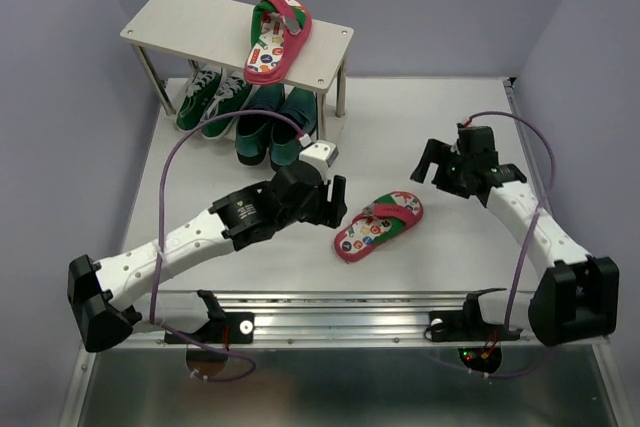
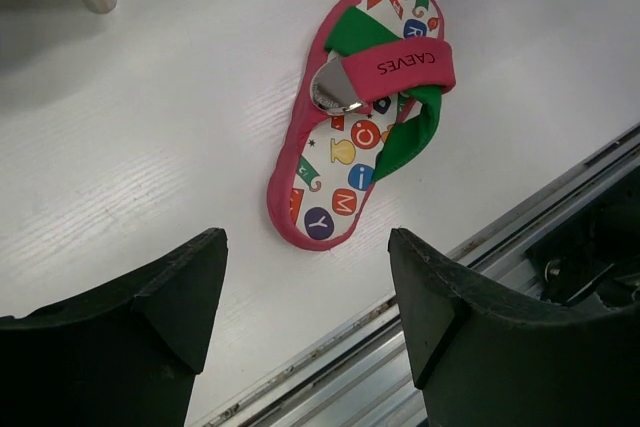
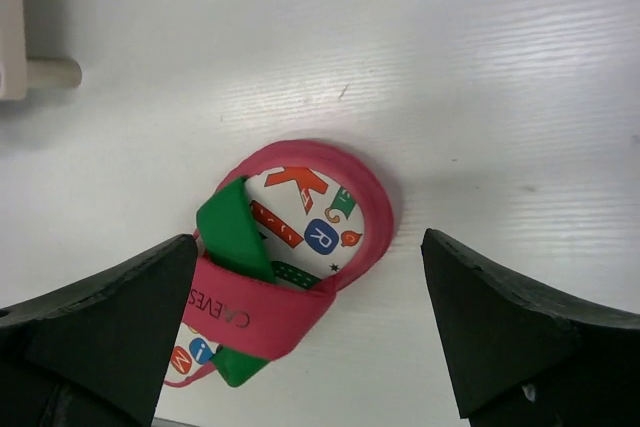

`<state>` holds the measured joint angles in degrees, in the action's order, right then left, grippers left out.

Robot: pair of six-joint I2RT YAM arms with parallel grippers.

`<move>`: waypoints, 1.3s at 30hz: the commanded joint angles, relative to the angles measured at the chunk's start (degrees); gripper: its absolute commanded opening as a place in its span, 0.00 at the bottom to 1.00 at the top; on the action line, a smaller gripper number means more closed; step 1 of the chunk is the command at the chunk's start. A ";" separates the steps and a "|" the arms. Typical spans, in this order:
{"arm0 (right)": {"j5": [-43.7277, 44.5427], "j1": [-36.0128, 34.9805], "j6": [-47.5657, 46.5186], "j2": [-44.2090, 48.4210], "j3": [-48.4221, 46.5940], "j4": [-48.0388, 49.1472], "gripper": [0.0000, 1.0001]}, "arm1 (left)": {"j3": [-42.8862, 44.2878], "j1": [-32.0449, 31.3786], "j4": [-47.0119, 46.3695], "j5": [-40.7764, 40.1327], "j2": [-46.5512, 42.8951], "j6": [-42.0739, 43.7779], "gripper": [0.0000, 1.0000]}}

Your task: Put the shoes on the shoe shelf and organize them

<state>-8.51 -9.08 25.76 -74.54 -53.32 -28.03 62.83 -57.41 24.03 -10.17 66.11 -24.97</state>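
The shoe shelf (image 1: 190, 17) stands at the upper left of the top view, at the far side of the white table (image 1: 430, 112). One red flip-flop (image 1: 278, 39) lies on its top board, toward the right end, with its patterned footbed facing up. Below that board the green sneakers (image 1: 210, 97) with white laces sit side by side on the left. The dark green loafers (image 1: 272, 132) sit just to their right, their near ends sticking out past the front edge. Whether these pairs rest on a lower board or on the table cannot be told. The second red flip-flop (image 1: 378, 227) lies flat on the table in the lower middle of the frame, well apart from the shelf, between the two arms. The left end effector (image 1: 335, 205) hangs just to the left of it, fingers spread and holding nothing. In the left wrist view the flip-flop (image 2: 360, 117) shows beyond the open gap, strap up. The right end effector (image 1: 438, 169) is at the middle right, near the shoe's other end but apart from it. It too is spread wide and empty, and its wrist view looks down on the flip-flop (image 3: 290, 267).
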 commanded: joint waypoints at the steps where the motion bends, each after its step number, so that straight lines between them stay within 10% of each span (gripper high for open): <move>1: 13.59 -0.15 -0.36 9.05 -2.58 -4.66 1.00 | -2.35 -0.77 -6.27 -2.31 1.82 0.18 0.77; 18: 15.98 -0.15 0.08 19.96 -3.28 -11.25 1.00 | -10.00 -2.36 -28.76 2.61 12.91 22.76 0.72; 39: 16.34 -0.15 -0.62 21.28 -1.26 -12.05 1.00 | -8.78 -2.45 -39.50 3.76 27.14 28.40 0.69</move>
<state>6.70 -9.08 25.71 -54.61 -54.28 -40.21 51.18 -59.55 -11.62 -5.08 91.88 1.19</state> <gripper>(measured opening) 0.998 0.697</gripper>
